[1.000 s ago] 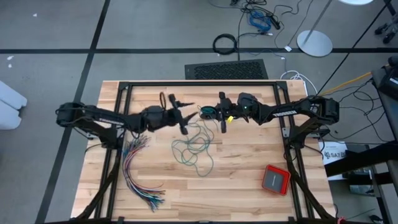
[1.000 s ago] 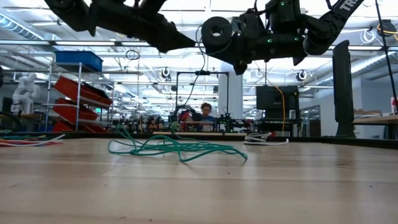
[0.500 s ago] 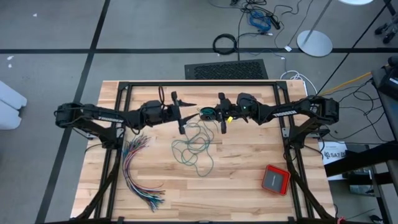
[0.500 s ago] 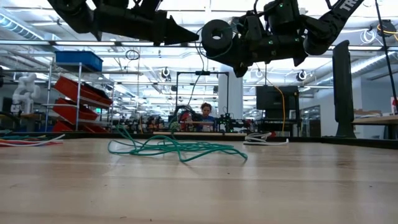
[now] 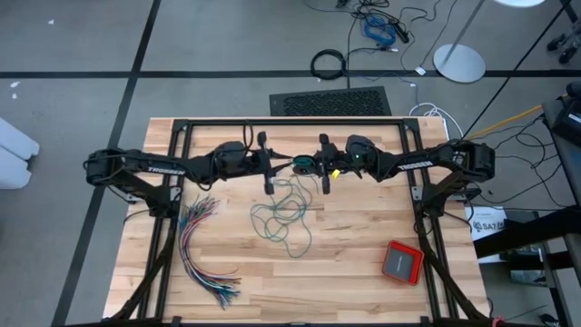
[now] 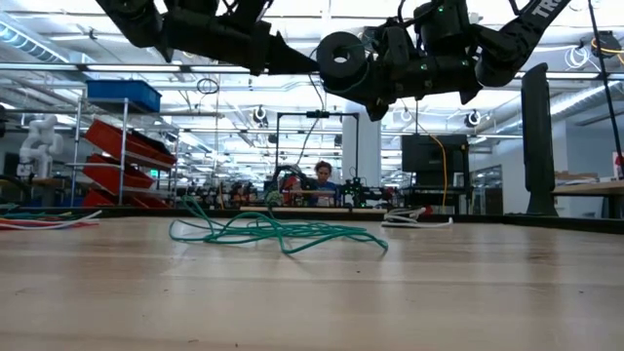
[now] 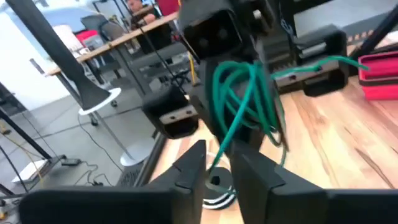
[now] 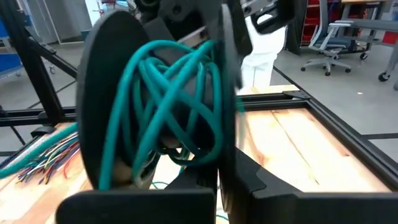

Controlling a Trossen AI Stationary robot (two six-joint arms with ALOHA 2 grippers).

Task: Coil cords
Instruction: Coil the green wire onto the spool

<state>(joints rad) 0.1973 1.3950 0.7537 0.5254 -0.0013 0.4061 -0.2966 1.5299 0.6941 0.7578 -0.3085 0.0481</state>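
The thin teal-green flexible cord (image 5: 283, 214) is lying partly as a loose tangle on the pale wooden plank table (image 5: 363, 272), partly wound as several loops (image 8: 168, 106) around a black spool held by the right gripper (image 5: 324, 166), whose fingers are pinched on the spool's rim. The left gripper (image 5: 269, 166) is narrowing on the strand rising from the tangle; whether it is gripping yet I cannot tell. The cord looks light, limp and springy, so loops could slip; taking the taut strand near the coil seems best. The wrist and high views are showing the wraps; the low view is showing the tangle lying flat. A coiled black cord is showing on the floor.
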